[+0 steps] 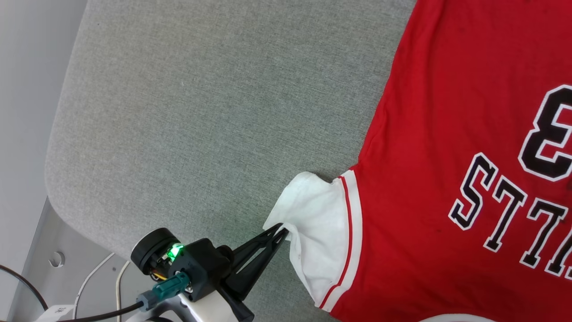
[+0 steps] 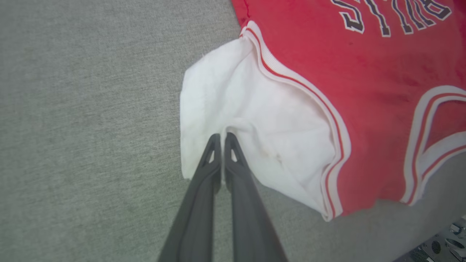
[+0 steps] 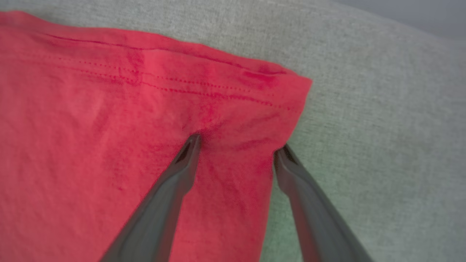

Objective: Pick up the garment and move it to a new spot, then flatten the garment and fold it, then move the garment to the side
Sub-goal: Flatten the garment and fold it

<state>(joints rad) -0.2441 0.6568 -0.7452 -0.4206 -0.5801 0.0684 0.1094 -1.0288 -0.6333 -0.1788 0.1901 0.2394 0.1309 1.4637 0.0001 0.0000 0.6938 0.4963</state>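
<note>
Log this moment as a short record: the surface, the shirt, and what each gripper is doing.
support: grey cloth-covered surface
item: red shirt, spread out with the lettering facing up
detail: white sleeve, rumpled, lying beside the red body
left arm: left gripper shut, pinching the sleeve's edge
right arm: right gripper open, straddling a corner by the hem; one fingertip on the red cloth, the other at its side edge
progress: not yet folded
</note>
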